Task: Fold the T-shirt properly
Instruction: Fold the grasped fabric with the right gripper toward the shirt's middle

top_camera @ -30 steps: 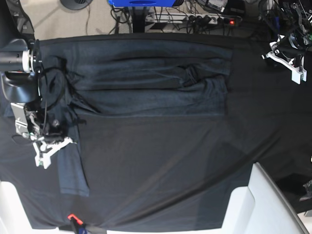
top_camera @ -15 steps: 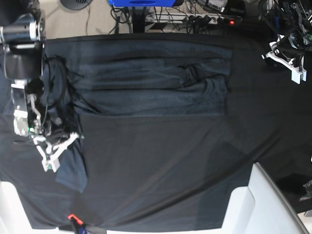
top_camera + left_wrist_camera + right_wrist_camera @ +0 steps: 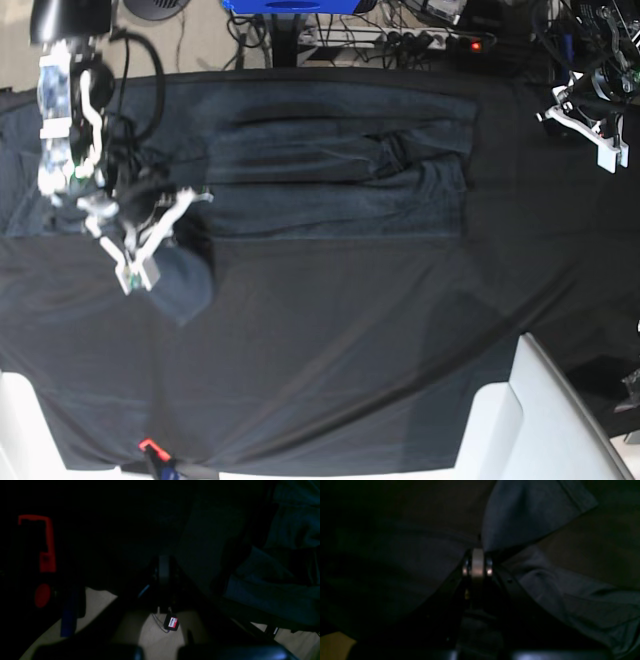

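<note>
**Ana:** While the dark charcoal-grey knit T-shirt (image 3: 340, 165) lies across the upper middle of the base view, on the larger black table cloth (image 3: 380, 340), how far is the folding, in your opinion?

**Ben:** I think it is in the middle. The body looks already folded into a long band, with a straight lower edge. One loose part, maybe a sleeve, hangs from the white right gripper (image 3: 140, 265) at the left side of the frame. In the right wrist view the jaws are together, clamped on a pinch of the T-shirt fabric (image 3: 520, 517).

**Ana:** And the other arm?

**Ben:** The white left gripper (image 3: 590, 125) is at the upper right corner, well apart from the shirt. Its jaws are pressed together and I see nothing between them. The left wrist view is very dark.

**Ana:** What is left to do?

**Ben:** I judge the held part must be laid over the band, and then the band folded shorter. Wrinkles near the middle of the shirt need smoothing.

**Ana:** Is there room?

**Ben:** Yes, the lower half of the cloth is free. Only the white panels (image 3: 545, 420) at the lower left and lower right and the table's upper edge, close behind the shirt, limit the moves.
</note>
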You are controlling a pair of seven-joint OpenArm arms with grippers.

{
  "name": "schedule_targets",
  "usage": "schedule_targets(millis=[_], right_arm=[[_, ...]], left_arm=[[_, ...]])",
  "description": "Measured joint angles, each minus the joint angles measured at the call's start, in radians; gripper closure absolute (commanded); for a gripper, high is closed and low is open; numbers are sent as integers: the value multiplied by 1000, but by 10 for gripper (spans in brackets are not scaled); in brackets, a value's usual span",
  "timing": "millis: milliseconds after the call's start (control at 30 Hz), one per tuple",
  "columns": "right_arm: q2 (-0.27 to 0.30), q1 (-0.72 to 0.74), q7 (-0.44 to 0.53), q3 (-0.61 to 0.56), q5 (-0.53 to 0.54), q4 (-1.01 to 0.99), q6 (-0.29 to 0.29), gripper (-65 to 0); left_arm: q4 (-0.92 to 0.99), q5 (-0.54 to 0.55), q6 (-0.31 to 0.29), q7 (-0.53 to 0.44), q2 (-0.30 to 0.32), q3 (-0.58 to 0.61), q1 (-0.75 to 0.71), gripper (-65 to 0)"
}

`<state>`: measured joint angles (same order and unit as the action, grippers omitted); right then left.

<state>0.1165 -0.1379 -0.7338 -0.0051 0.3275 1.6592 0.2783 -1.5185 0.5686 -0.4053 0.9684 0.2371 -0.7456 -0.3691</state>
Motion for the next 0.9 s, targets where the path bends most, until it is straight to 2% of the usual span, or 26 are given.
schedule_targets(millis=[200,667,800,900], right_arm=[[-32,-85,0,-12,4,76,2,-2],[-40,-182,11,-249,-3,113,-2,-2],[-40,-208,66,-305,-2,112,-2,-2],[-40,-216,66,-330,-2,106,-18,-2]], left_arm=[[-3,0,0,0,2,-1,-5,0],[-59,0,0,0,12,-6,-56,0],[-83,0,0,0,13,-6,-63,0],[-84,0,0,0,13,-6,-64,0]])
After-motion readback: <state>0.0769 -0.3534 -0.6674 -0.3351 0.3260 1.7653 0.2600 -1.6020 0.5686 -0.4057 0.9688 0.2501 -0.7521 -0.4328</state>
